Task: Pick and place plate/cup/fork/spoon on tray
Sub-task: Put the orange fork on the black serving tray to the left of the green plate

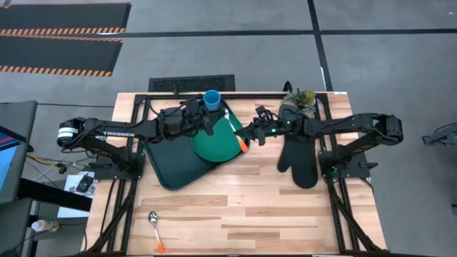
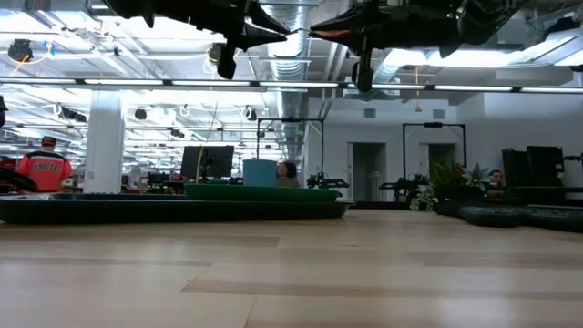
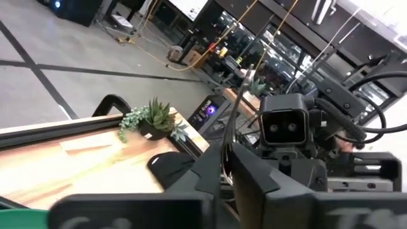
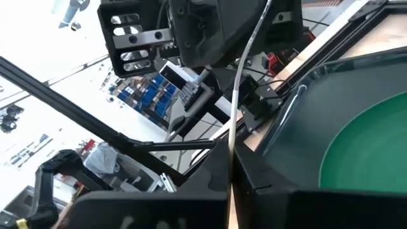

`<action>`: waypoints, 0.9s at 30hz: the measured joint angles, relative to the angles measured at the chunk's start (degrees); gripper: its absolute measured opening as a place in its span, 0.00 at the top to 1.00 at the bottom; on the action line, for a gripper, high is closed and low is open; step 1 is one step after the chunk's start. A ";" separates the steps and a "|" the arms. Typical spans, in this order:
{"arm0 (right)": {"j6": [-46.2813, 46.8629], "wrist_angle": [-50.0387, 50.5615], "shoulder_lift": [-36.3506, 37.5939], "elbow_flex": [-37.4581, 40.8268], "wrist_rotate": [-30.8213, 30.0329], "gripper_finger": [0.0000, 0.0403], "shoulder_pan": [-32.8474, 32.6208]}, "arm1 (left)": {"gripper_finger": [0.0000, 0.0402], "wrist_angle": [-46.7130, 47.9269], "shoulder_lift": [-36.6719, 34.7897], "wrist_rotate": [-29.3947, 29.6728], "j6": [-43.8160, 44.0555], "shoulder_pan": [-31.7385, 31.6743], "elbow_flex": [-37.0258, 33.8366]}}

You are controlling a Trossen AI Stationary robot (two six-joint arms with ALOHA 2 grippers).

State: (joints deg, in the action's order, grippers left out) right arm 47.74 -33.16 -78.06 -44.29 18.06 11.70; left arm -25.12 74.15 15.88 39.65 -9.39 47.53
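Jaws: both look closed narrow on the fork, one at each end.

High view: left gripper (image 1: 218, 123) and right gripper (image 1: 251, 133) meet nose to nose above the tray's right edge. The fork (image 1: 235, 132) spans between them, orange handle at the right gripper's side. The plate (image 1: 218, 146) lies on the tray (image 1: 168, 168), inside its right rim. The cup (image 1: 211, 98) stands at the tray's far edge. The spoon (image 1: 154, 223) lies on the table (image 1: 250, 214), near the front left, well apart from the tray. Black oven mitt (image 1: 300, 160) and small plant (image 1: 300, 98) on the right.

Low view: both grippers well above the table; plate (image 2: 264, 191) on tray (image 2: 91, 211), cup (image 2: 260, 171) behind.

Left wrist view: fork shaft (image 3: 236, 102) rises from the pinched fingers; plant (image 3: 152, 117) and mitt (image 3: 168, 165) beyond.

Right wrist view: fork shaft (image 4: 245, 63) between the closed fingers, plate (image 4: 375, 146) and tray rim (image 4: 299, 102) below.
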 joint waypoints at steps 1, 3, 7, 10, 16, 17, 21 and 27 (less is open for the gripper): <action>-0.76 0.10 0.00 0.00 0.02 0.94 0.00 | 0.98 -0.08 0.00 0.39 0.62 0.02 0.00; -2.39 0.09 0.12 0.00 0.12 0.88 0.20 | 0.99 0.08 -0.02 0.71 1.97 0.01 0.00; -3.69 0.75 1.91 0.00 1.87 0.74 2.18 | 1.00 2.14 -1.60 1.40 3.56 -0.05 0.04; -4.11 2.72 4.04 0.00 5.67 0.64 4.53 | 1.00 8.71 -3.74 2.02 3.73 -0.32 -0.05; -4.61 9.89 10.90 -0.02 7.58 0.52 9.41 | 1.00 28.12 -11.07 1.33 5.42 -0.55 0.00; -4.86 10.98 12.20 -0.02 7.57 0.51 10.12 | 1.00 32.26 -12.06 1.52 6.87 -0.17 -0.09; -6.86 16.04 17.43 -0.02 7.58 0.51 12.46 | 1.00 38.03 -16.39 2.28 10.33 2.57 -2.66; -8.28 21.96 22.91 -0.02 7.47 0.55 14.06 | 1.00 37.24 -26.67 2.25 20.94 5.28 -16.10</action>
State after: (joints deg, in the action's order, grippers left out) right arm 39.45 -11.20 -55.16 -44.31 25.54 25.77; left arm 12.11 47.48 18.13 60.60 -4.11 31.43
